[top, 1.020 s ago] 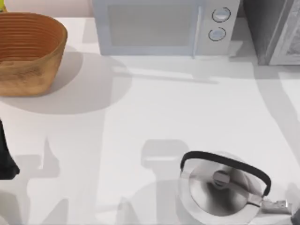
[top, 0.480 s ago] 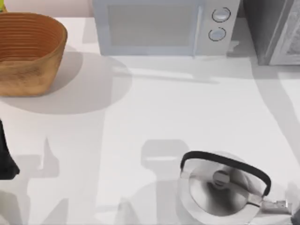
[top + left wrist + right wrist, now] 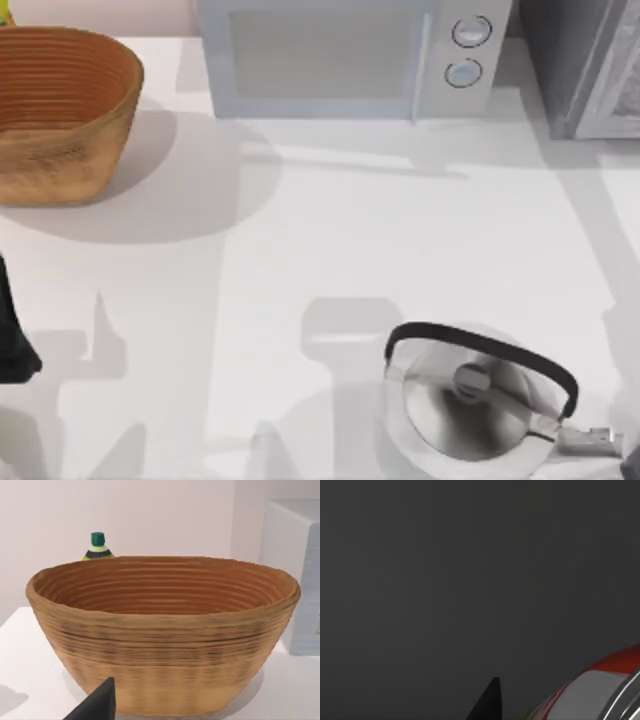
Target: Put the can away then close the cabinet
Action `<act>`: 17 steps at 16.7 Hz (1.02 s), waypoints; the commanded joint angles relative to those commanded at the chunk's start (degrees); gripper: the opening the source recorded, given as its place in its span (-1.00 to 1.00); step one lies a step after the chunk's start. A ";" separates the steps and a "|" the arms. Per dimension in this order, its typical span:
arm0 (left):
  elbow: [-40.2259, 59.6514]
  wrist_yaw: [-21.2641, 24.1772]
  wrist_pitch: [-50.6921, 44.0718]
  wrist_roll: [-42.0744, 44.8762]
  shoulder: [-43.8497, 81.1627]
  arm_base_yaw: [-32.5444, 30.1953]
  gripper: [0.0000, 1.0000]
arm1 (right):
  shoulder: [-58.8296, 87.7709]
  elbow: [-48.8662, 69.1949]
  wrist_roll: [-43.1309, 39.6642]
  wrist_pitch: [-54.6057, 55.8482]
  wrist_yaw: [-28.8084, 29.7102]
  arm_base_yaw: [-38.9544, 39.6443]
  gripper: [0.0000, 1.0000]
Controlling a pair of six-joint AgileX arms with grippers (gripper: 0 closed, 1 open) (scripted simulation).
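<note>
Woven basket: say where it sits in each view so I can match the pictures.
Top view: the brown woven basket stands at the table's back left, left of the white microwave.
Left wrist view: the basket stands straight ahead, a green-capped bottle behind it.
Right wrist view: a dark grey surface and a red-and-silver can close up instead.
Shared landmark: the microwave beside the basket, top and left wrist views.

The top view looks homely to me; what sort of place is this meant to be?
Most likely a rendered kitchen counter: a pale boxy microwave with two round dials at the back, a shiny steel kettle with a black handle in front, and a woven brown wicker basket on the white worktop.
</note>
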 joint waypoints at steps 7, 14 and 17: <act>0.00 0.00 0.00 0.00 0.00 0.00 1.00 | 15.68 21.21 -0.22 -5.24 -1.88 -1.87 -1.00; 0.00 0.00 0.00 0.00 0.00 0.00 1.00 | 16.60 22.23 -0.25 -5.56 -2.01 -1.98 -0.70; 0.00 0.00 0.00 0.00 0.00 0.00 1.00 | 16.60 22.23 -0.25 -5.56 -2.01 -1.98 -0.25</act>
